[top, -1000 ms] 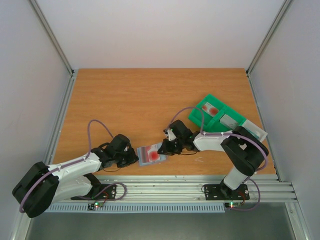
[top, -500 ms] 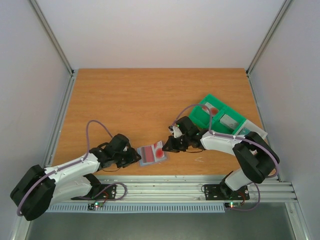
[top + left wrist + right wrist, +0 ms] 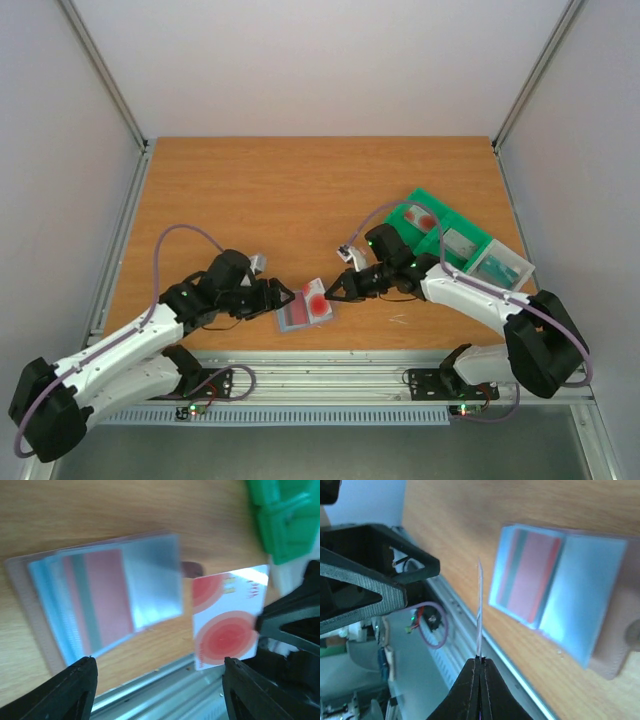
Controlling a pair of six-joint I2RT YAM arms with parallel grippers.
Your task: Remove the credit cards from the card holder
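The card holder (image 3: 294, 319) lies open and flat near the table's front edge, with a red card (image 3: 106, 596) still in its slots. My right gripper (image 3: 333, 294) is shut on a white credit card with red round marks (image 3: 317, 298), held on edge just above the holder's right end. In the right wrist view that white card (image 3: 479, 605) shows edge-on, rising from my right gripper (image 3: 480, 660), with the card holder (image 3: 560, 587) beyond. My left gripper (image 3: 284, 297) hangs open just left of the card holder (image 3: 100, 600), its fingers (image 3: 75, 690) wide apart and holding nothing.
A green compartmented tray (image 3: 447, 238) with cards in it stands at the right of the table, behind the right arm. The metal rail of the table's front edge (image 3: 165, 680) runs close below the holder. The two grippers are near each other over the holder.
My left gripper has opened and drawn back from the holder's left edge. The right gripper has pulled the white card clear of the holder and tipped it up on edge.
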